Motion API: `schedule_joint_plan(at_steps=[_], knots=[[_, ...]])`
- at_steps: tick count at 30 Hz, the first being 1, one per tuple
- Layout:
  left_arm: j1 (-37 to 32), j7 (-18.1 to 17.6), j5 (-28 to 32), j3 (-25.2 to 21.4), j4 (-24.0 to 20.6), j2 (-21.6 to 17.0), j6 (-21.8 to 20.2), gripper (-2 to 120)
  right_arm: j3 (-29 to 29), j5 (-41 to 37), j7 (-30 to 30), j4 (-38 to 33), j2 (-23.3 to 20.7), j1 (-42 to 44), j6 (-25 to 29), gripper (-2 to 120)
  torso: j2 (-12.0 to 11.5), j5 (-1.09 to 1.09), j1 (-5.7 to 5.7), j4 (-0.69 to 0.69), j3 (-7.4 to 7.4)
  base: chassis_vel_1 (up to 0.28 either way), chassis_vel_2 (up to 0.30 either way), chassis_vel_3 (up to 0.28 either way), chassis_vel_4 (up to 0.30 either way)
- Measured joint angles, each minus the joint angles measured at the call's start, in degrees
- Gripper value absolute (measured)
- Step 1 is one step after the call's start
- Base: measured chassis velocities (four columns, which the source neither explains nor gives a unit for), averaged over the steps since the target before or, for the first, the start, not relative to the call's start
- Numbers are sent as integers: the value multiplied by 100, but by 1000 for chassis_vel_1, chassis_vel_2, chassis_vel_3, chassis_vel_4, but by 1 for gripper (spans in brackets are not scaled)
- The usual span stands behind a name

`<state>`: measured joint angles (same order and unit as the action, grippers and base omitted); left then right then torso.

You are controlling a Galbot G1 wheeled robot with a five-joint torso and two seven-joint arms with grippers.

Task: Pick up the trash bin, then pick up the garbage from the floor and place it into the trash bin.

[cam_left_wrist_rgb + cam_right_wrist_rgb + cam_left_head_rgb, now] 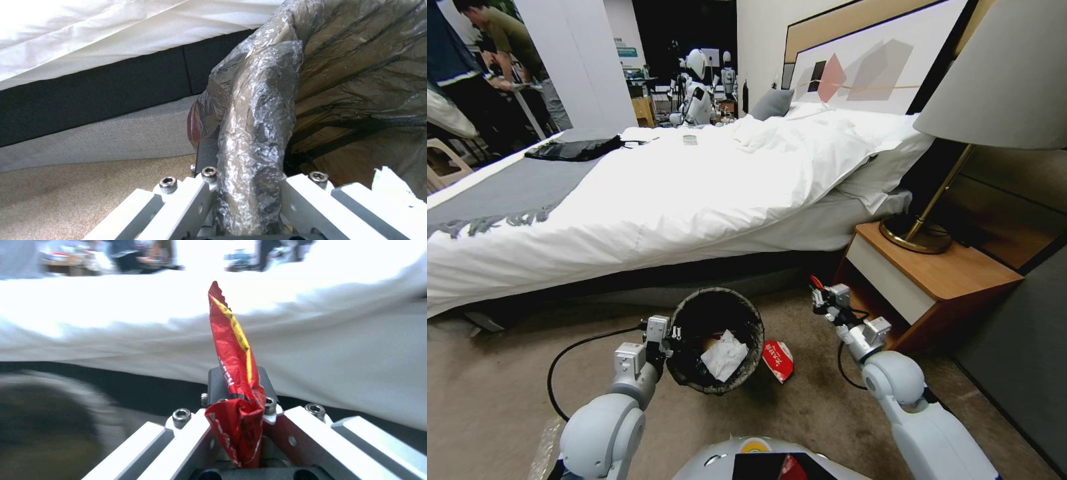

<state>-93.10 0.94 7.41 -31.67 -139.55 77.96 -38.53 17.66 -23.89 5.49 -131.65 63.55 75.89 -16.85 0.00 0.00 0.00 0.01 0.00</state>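
A beige carpet (500, 373) runs beside a bed (647, 200) with a white duvet, and a wooden nightstand (934, 280) carrying a brass lamp (960, 140) stands at the robot's right. The left gripper (672, 331) is clamped on the rim of the trash bin (740, 307), its jaws closed over the bag liner (258, 126) folded there, as the left wrist view shows with one finger outside the rim and the other inside. The bin sits tilted toward the robot, just in front of the dark bed base, and a wad of white tissue (724, 355) lies inside it against the black bag. The right gripper (818, 291) is raised to the bin's right, between bin and nightstand, its jaws pinched on a crumpled red snack wrapper (233, 366) with a yellow stripe; the wrapper stands upright out of the fingers in the right wrist view. On the carpet just beside the bin's right wall lies a crushed red-and-white paper cup (778, 360). A black cable (570, 360) loops over the carpet at the left arm.
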Motion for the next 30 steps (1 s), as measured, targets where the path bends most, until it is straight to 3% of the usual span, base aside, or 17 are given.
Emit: schedule_joint_plan(at_steps=[7,18,30], knots=[[49,26,42,30,51,-32,0,1,-641,-54,301,-108,41,-233,-297,0,0,-1,0,-1,0,0,0,0,0],[72,35,41,29,89,-26,0,1,-1897,-65,268,-147,266,-899,-639,0,0,0,0,0,0,0,0,0,0],[86,34,18,46,120,0,0,1,-2281,122,268,-47,225,-888,-654,0,0,0,0,-1,0,0,0,0,0]])
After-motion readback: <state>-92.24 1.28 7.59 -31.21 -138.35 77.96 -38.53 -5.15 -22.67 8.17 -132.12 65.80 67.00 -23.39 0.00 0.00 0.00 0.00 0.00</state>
